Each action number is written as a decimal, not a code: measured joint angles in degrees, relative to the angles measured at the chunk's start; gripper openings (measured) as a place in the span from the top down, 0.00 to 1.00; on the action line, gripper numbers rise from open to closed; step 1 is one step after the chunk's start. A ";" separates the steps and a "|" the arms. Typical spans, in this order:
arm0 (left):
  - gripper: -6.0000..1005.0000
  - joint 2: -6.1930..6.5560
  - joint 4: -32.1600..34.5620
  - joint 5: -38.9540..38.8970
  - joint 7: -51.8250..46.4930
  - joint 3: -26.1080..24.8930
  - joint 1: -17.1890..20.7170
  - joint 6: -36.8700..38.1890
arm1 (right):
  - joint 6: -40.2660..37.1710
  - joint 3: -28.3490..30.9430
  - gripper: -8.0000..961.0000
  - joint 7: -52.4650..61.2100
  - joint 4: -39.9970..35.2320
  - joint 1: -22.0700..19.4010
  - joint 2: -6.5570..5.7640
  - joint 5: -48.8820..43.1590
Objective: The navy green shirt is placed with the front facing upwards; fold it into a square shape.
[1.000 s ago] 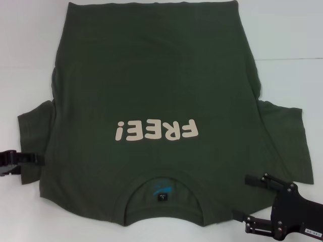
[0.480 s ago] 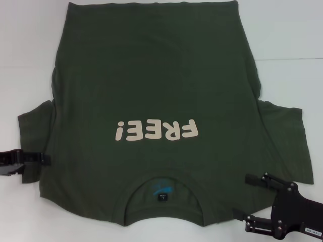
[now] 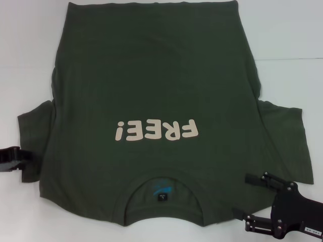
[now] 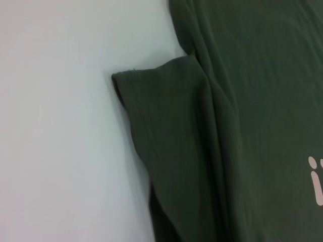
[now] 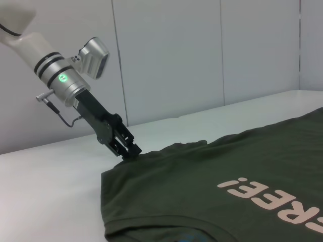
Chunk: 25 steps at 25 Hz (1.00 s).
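A white table (image 3: 30, 60) fills the head view, and pale wall panels (image 5: 166, 55) stand behind it in the right wrist view. The navy green shirt (image 3: 156, 75) lies spread flat on the table, front side up, its long axis running away from the robot: the ribbed collar (image 3: 164, 176) is at the near edge and the hem at the far edge, with the sleeves out to either side. The white chest print (image 3: 155, 131) reads "FREE!", upside down from the robot's side. A small dark neck label (image 3: 162, 196) shows inside the collar; its writing is too small to read. The left gripper (image 3: 22, 160) is at the edge of the left sleeve (image 4: 166, 131), fingers closing on the fabric. The right gripper (image 3: 247, 199) hovers by the shirt's near right shoulder, its fingers spread apart.
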 joint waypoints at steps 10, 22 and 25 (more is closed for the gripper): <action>0.69 -0.15 -0.05 0.11 -0.11 2.08 -0.03 -0.70 | 0.00 0.00 0.05 0.00 0.00 0.00 0.00 0.00; 0.82 -0.25 0.17 0.11 0.59 4.13 -0.30 -0.97 | 0.00 0.71 0.05 0.09 0.00 0.18 0.00 -0.14; 0.86 -0.28 0.24 0.11 1.10 4.25 -0.38 -0.96 | 0.00 0.71 0.05 0.09 0.00 0.18 0.00 -0.11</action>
